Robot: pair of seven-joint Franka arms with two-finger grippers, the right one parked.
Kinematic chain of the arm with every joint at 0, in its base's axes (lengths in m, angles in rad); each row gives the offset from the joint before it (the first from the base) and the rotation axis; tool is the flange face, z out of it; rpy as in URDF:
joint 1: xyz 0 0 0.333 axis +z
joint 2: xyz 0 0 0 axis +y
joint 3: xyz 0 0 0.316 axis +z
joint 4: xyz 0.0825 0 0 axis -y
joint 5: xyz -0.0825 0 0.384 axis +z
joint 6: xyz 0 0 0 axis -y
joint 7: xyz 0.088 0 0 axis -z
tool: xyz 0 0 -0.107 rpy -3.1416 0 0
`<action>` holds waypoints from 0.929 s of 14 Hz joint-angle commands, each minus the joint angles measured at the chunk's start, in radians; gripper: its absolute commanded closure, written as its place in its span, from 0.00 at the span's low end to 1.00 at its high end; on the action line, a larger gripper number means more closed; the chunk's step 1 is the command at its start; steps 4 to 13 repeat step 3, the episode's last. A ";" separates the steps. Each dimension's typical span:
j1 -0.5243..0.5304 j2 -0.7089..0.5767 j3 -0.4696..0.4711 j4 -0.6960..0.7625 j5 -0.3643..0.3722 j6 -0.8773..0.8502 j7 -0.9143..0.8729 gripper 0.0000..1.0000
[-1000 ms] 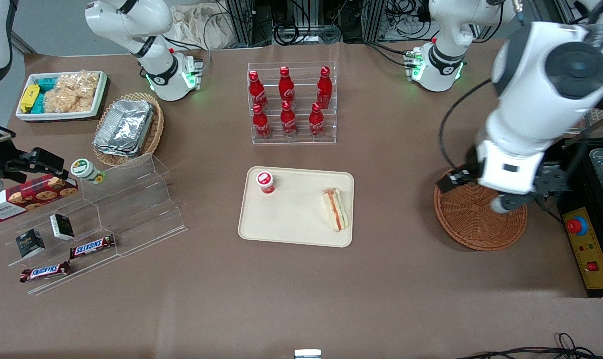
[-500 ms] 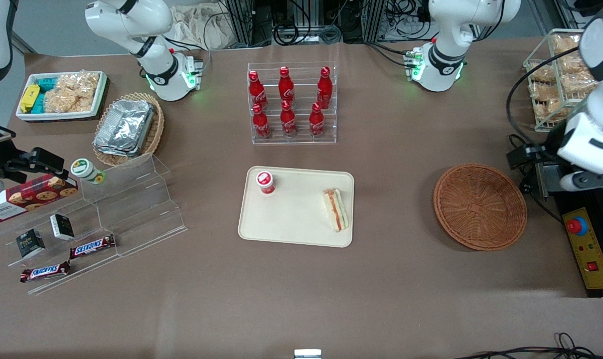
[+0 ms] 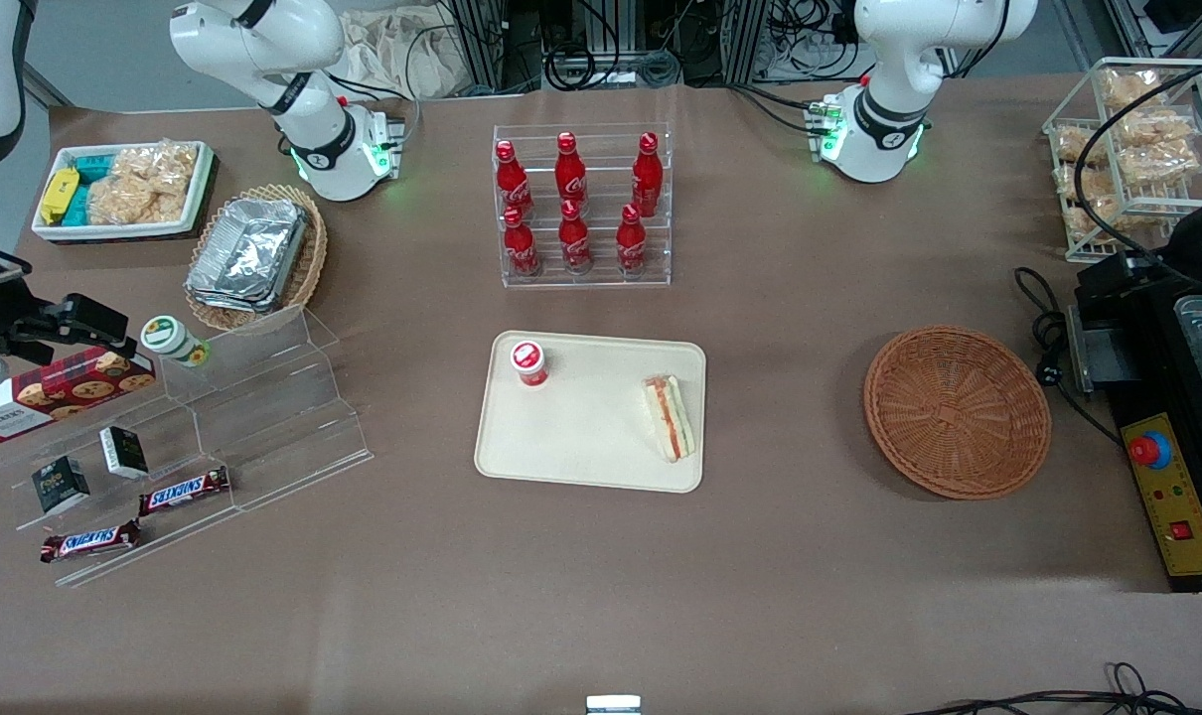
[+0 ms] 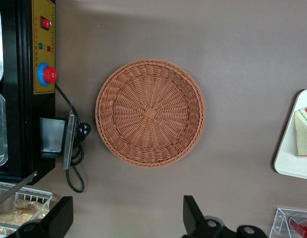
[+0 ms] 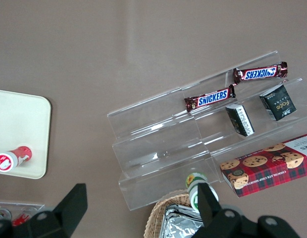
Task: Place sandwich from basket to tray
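Brown table (image 3: 810,556), sandwich (image 3: 670,417) on tray (image 3: 581,437) mid-frame, basket (image 4: 150,113) bare, gripper (image 4: 125,222) near the black machine, fingers spread wide, holding nothing.

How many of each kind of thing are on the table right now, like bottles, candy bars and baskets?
Red cola bottles: 6
Snickers bars: 2
Wicker baskets, the basket and the one holding foil containers: 2
Tray: 1
Sandwich, on the tray: 1
Total: 12
The gripper hangs open near the black machine.
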 commanded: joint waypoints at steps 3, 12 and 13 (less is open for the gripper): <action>0.010 -0.015 -0.018 0.001 0.001 -0.003 0.027 0.00; 0.010 -0.015 -0.018 0.001 0.001 -0.003 0.027 0.00; 0.010 -0.015 -0.018 0.001 0.001 -0.003 0.027 0.00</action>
